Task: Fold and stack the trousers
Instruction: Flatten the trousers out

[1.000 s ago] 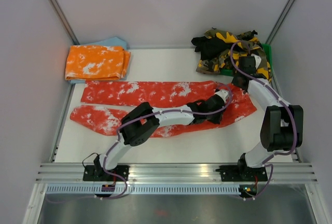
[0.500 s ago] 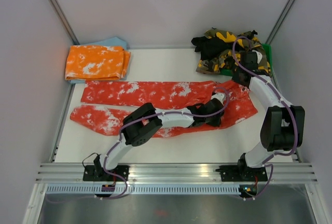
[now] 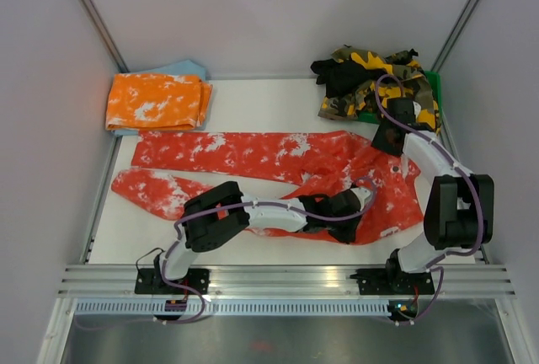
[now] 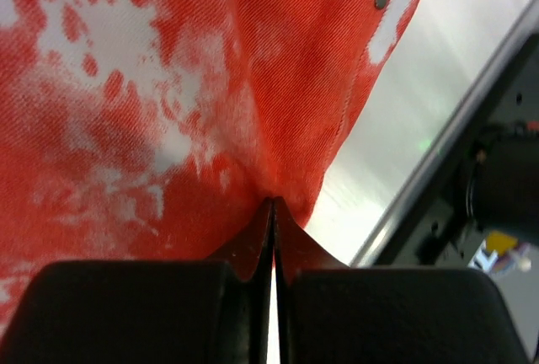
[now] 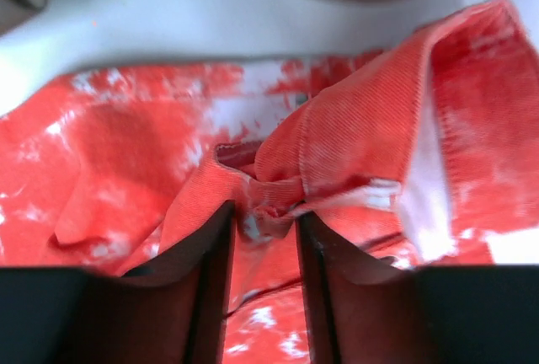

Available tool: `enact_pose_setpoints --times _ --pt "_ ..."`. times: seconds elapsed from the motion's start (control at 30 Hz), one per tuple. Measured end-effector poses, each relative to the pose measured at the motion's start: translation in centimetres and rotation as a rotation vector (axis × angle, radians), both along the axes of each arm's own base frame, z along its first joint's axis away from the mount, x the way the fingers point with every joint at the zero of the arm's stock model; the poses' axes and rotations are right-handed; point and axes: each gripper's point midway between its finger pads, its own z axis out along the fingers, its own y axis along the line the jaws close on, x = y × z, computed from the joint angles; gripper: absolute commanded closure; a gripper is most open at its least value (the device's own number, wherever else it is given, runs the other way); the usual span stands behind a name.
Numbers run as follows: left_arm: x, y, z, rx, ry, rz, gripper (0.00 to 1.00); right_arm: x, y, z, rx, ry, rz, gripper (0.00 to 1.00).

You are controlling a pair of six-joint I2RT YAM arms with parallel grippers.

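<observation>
The red, white-splotched trousers (image 3: 253, 152) lie spread across the table, legs pointing left and waist at the right. My left gripper (image 3: 349, 227) is near the front edge. In the left wrist view it (image 4: 273, 204) is shut on a pinch of the red cloth (image 4: 168, 86), which stretches away from the tips. My right gripper (image 3: 383, 141) hovers over the far right part of the waist. Its jaws (image 5: 264, 212) stand apart in the right wrist view, with a bunched fold of the waistband (image 5: 337, 162) lying loose between the tips.
A folded orange-and-white pair (image 3: 157, 100) rests on a light blue cloth (image 3: 185, 67) at the back left. A heap of camouflage and black garments (image 3: 375, 77) covers a green bin (image 3: 434, 82) at the back right. The metal rail (image 3: 286, 280) runs along the near edge.
My left gripper has dragged the waist part of the red trousers towards the near edge. The right gripper's jaws have parted, letting go of the fold they pinched.
</observation>
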Motion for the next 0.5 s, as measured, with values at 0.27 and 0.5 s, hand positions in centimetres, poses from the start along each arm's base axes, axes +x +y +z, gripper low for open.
enact_pose_setpoints --times 0.27,0.5 --pt "-2.9 1.1 0.0 0.041 0.025 -0.085 0.98 -3.4 0.0 1.7 0.004 0.004 0.002 0.21" --pt "-4.2 1.7 1.2 0.061 0.055 -0.137 0.98 -5.1 -0.2 6.4 -0.006 -0.085 -0.001 0.15"
